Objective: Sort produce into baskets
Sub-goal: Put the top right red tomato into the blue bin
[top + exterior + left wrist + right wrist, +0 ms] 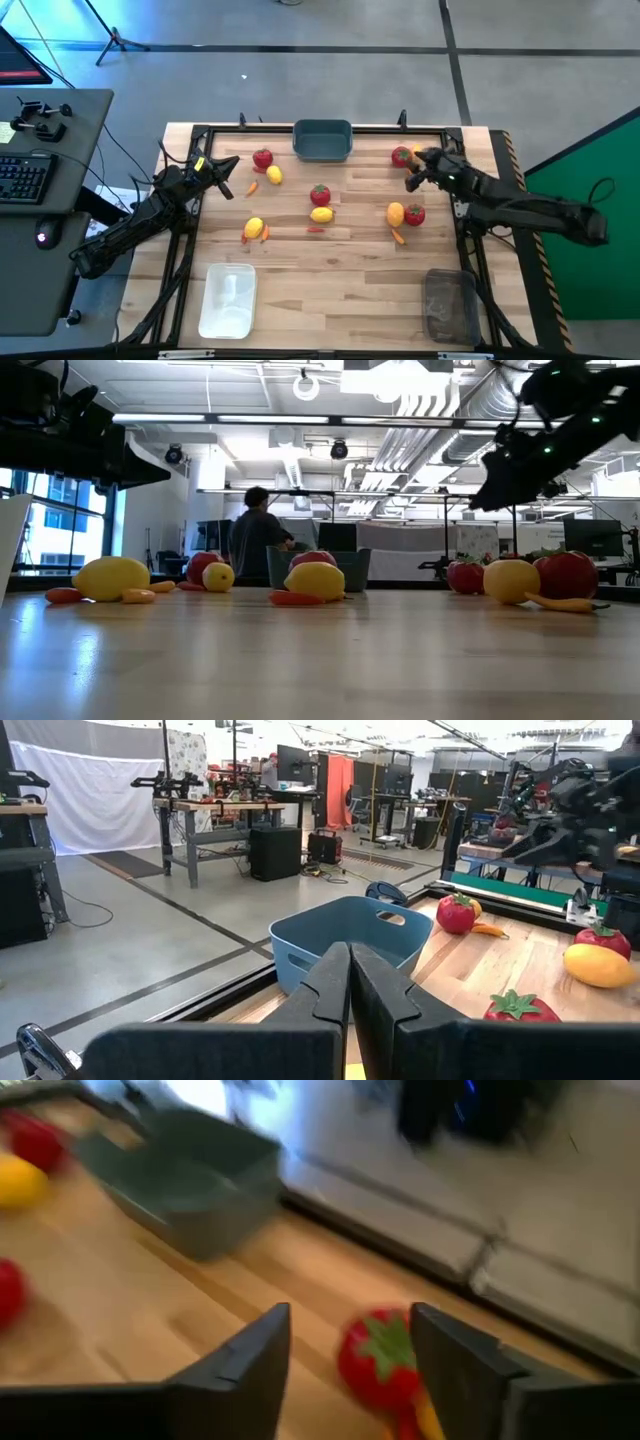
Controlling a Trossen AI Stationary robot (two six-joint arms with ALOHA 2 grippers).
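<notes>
My right gripper [350, 1350] has its jaws released and spread, and between them I see a red tomato [378, 1360] with a green top lying on the bench [340, 290], not gripped. From overhead that gripper [412, 182] sits just right of the blue bin [323, 140], with the same tomato [401, 155] beside it near the bench's far edge.

My left gripper [350, 982] has its jaws clenched together with nothing between them. From overhead it [229, 190] waits well left of the blue bin, above the bench's left side.

The blue bin [345, 942] stands at the middle of the far edge. Left of it lie another tomato [262, 158] and a lemon [274, 175], with a small orange piece [252, 187] just in front of them. In front of the bin, a tomato [320, 195] touches a lemon [321, 214], and a thin red piece [315, 229] lies just nearer. Farther left of that pair rests a lemon [253, 228] with an orange piece [265, 233] against it. Right of the pair, a lemon [395, 213] and a tomato [414, 214] sit side by side with an orange piece [398, 236] just before them.

Well away from the blue bin, the white bin [229, 298] is at the near left corner and the smoky bin [450, 305] at the near right.

At bench level I see a person [250, 538] in the room behind.
</notes>
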